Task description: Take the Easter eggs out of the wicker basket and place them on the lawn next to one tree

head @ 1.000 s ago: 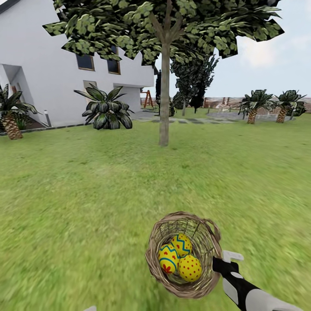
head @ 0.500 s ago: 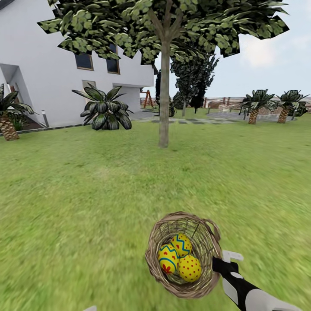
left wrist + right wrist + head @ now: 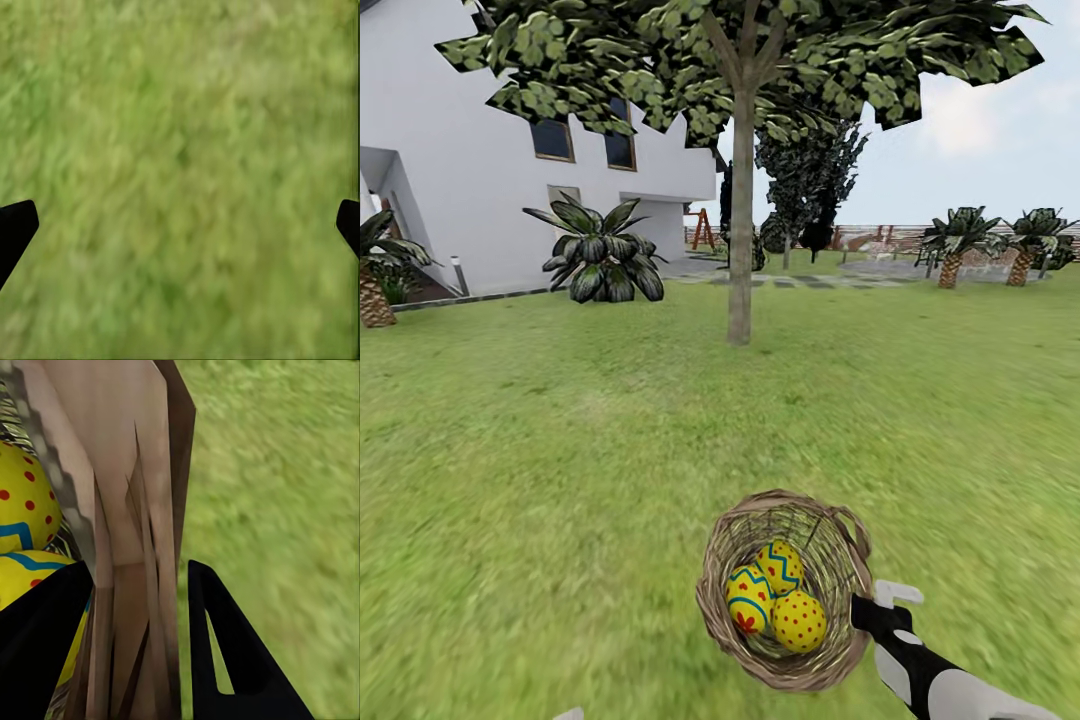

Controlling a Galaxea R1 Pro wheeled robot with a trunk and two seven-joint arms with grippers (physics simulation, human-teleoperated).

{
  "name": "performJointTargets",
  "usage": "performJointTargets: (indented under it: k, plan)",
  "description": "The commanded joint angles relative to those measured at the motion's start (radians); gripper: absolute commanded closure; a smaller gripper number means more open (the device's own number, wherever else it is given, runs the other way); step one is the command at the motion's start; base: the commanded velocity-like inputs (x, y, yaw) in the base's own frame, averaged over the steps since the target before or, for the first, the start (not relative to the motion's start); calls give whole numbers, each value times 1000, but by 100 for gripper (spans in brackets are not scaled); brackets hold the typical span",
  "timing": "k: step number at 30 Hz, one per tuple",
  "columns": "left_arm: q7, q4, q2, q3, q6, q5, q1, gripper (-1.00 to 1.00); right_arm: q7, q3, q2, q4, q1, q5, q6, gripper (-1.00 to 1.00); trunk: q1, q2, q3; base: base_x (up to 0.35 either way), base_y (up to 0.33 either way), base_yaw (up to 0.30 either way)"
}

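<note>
Since the earlier frames the head camera's outlook has shifted a little: the palm by the house has slid toward the left edge, while the basket and right arm sit at the same spot in view. Held at the right gripper (image 3: 870, 607), the wicker basket (image 3: 785, 588) hangs over the lawn (image 3: 560, 450). From the right wrist camera, one dark finger sits inside the basket wall and the other outside, clamped on the woven rim. Three Easter eggs (image 3: 778, 603) lie together in the basket bottom, just beyond the inner finger; they are yellow with blue zigzags and red dots. Well ahead of the gripper stands the tree (image 3: 740, 215), its straight grey-brown trunk rising from the grass into a broad leafy canopy. Past it and to the left is a white house (image 3: 460, 190), with a leafy bush (image 3: 600, 255) at its foot. The left gripper (image 3: 180, 225) points down at bare grass, its two dark fingertips spread far apart, grasping nothing.
</note>
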Motion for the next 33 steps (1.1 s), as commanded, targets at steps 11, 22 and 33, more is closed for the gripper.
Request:
performJointTargets:
  k: [11,22,33]
  plan:
    - [5,0,0,-7,-4,8,-1,-100,3,-13,-1,0,-1,-4,-5,100,0,0,-1,332,0,0]
    - [5,0,0,-7,-4,8,-1,-100,3,-13,-1,0,-1,-4,-5,100,-26,49,21,332,-67,0]
    - [5,0,0,-7,-4,8,-1,-100,3,-13,0,0,-1,-4,-5,100,-69,126,55,332,-87,0]
